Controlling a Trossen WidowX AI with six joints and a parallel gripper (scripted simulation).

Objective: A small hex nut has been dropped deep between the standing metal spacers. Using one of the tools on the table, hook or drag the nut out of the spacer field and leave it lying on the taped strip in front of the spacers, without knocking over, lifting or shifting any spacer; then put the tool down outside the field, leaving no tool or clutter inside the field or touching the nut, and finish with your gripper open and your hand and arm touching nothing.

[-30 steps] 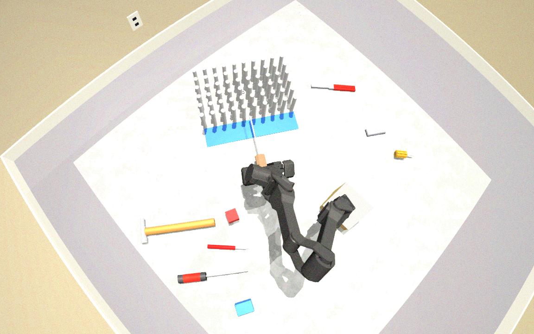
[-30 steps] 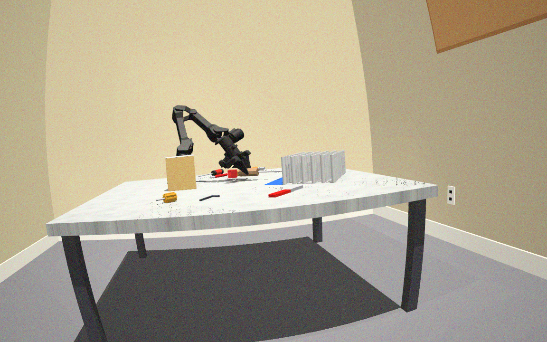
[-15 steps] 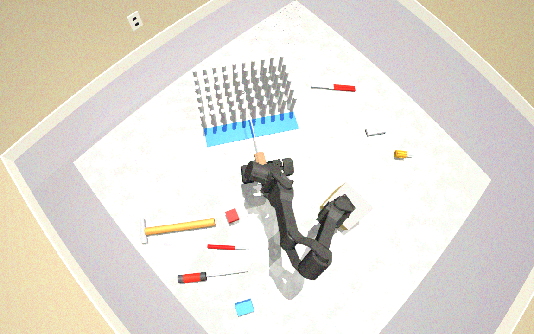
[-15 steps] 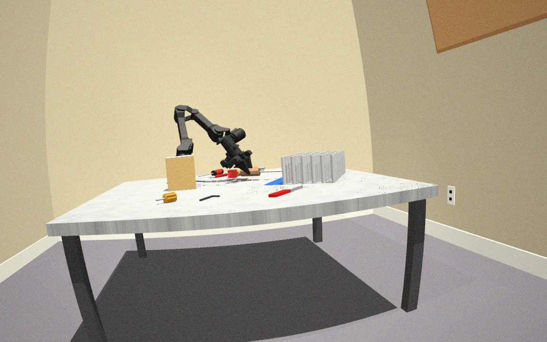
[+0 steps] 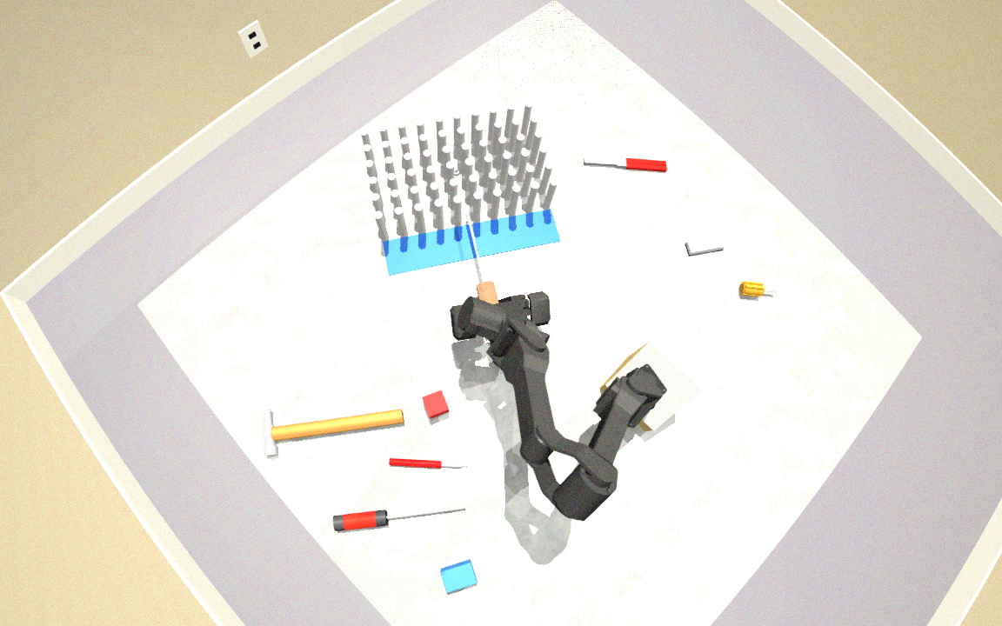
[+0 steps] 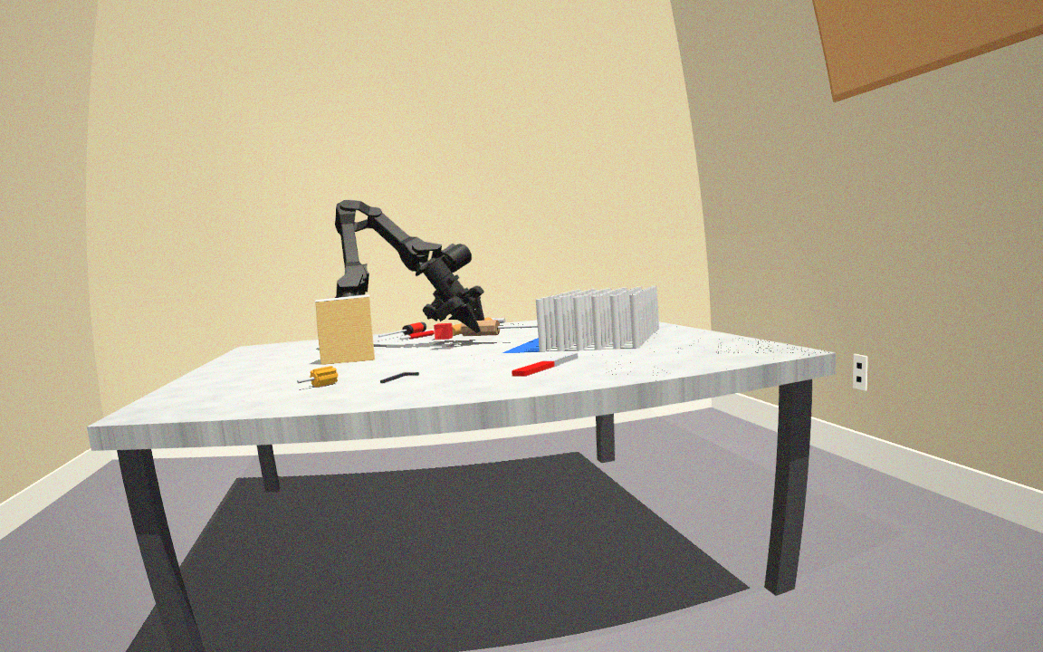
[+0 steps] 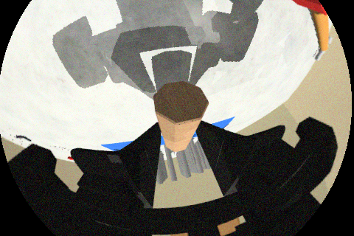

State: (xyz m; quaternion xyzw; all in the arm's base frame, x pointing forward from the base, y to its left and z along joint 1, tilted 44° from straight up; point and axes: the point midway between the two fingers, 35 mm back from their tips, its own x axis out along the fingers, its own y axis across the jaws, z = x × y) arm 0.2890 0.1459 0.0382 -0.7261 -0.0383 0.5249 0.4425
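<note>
My gripper (image 5: 490, 303) (image 6: 473, 322) (image 7: 177, 124) is shut on the wooden handle (image 5: 485, 291) (image 6: 490, 326) (image 7: 180, 105) of a thin-rod pick tool, held low over the table. Its metal rod (image 5: 475, 256) reaches forward across the blue taped strip (image 5: 426, 253) (image 6: 521, 348) (image 7: 115, 146), and its tip is at the front row of the standing grey spacers (image 5: 525, 124) (image 6: 598, 318) (image 7: 182, 164). All the spacers stand upright in their grid. I cannot make out the hex nut among them.
A red-handled blade (image 5: 644, 163) (image 6: 533, 368), a hex key (image 5: 704, 251) (image 6: 399, 376) and a yellow stubby driver (image 5: 751, 289) (image 6: 322, 375) lie to the right. A hammer (image 5: 337, 424), a red block (image 5: 434, 403), a red pick (image 5: 415, 462), a screwdriver (image 5: 360, 520) and a blue block (image 5: 458, 576) lie at the near left. A wooden box (image 6: 343, 328) stands by the arm's base.
</note>
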